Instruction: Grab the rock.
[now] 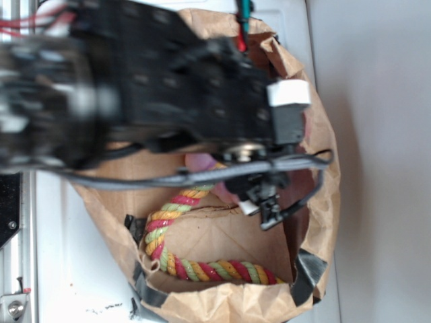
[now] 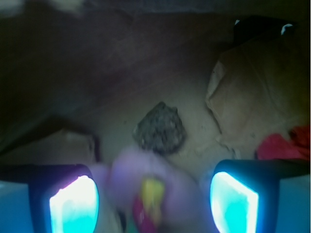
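**A:** Starting closest to the wrist camera, what did you make of the gripper (image 2: pixel 153 204)?

**B:** Its jaws stood apart with nothing between the pads (image 2: pixel 74 206). Right in that gap, just short of the rock (image 2: pixel 160 128), lay the plush (image 2: pixel 146 184) (pink, blurred, with a yellow and red patch). That was my worry: a straight descent might have pinched the toy and not the stone.

**A:** And the rock itself?

**B:** It sat on the bag (image 2: pixel 146 63) floor, just beyond the plush, roughly centred between the jaws but farther out. It looked rough and angular, so I judged the pads could slip off a slanted face if they closed off-centre.

**A:** Anything beyond the rock?

**B:** To its right, well apart, was a fold of brown paper, and past that a red paper ball (image 2: pixel 284 145). That seemed too far to be grabbed by mistake.

**A:** The outside view?

**B:** The arm (image 1: pixel 168 87) hid the rock there. A rope (image 1: pixel 195 262) curled along the bag's floor, and the crumpled walls stood close; a finger could have snagged either.
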`<state>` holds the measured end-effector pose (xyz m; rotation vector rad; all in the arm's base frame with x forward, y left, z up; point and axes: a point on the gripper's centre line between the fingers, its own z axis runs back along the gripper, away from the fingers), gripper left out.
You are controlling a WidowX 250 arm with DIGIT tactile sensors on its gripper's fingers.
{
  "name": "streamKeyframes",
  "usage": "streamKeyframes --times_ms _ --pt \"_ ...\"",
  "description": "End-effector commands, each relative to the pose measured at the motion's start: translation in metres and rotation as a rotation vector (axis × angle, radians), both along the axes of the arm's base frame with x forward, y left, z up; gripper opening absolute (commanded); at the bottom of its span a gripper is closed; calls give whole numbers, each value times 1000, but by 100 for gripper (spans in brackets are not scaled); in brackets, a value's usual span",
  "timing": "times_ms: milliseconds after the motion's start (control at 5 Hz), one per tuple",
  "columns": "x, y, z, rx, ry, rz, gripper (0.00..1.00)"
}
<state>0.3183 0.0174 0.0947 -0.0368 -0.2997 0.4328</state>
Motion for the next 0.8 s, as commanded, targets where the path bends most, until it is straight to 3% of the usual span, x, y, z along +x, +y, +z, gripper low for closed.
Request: streamKeyframes --times_ms 0,200,600 --pt "17 -9 13 11 -149 -11 100" --pt "25 -11 10 2 -184 1 100" --pt "28 -7 -3 59 -206 34 100"
